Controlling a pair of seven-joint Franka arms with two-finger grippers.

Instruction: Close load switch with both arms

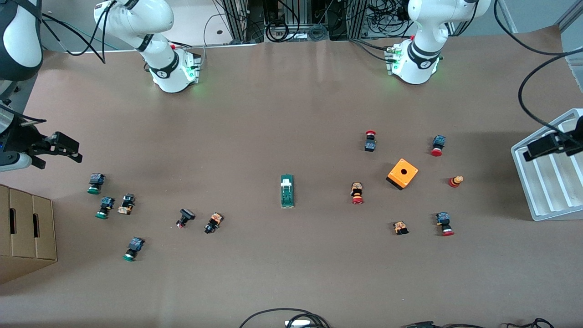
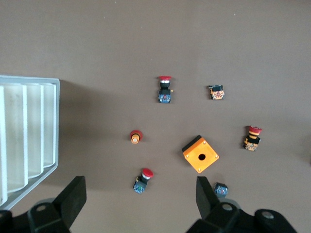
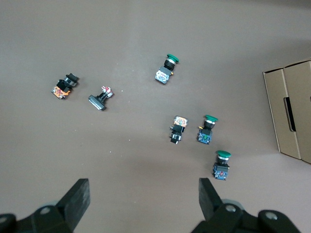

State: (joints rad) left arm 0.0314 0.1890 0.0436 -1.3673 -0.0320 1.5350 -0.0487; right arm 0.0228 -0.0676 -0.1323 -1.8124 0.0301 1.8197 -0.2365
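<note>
We judge the task barely begun: nothing's been touched yet, as far as we can see. The load switch, a narrow dark-green rectangular block w/ a white lever piece near one end, lies alone mid-table, roughly between the two clusters of small push-buttons, well apart from both grippers.

The left gripper, black two-finger type, hangs over the white ribbed plastic tray at the left arm's end of the table; in its wrist view the fingers stand wide apart w/ nothing between them. Below it we see the orange cube box with a round hole and red-capped buttons, no switch.

The right gripper sits over the right arm's end, near the brown cardboard box; its fingers are spread too, empty, w/ green-capped buttons underneath.

Still left, in our view: both arms must travel in to the table's middle, one probably steadying the green body while the other pushes the white lever shut. So approx. everything remains.
</note>
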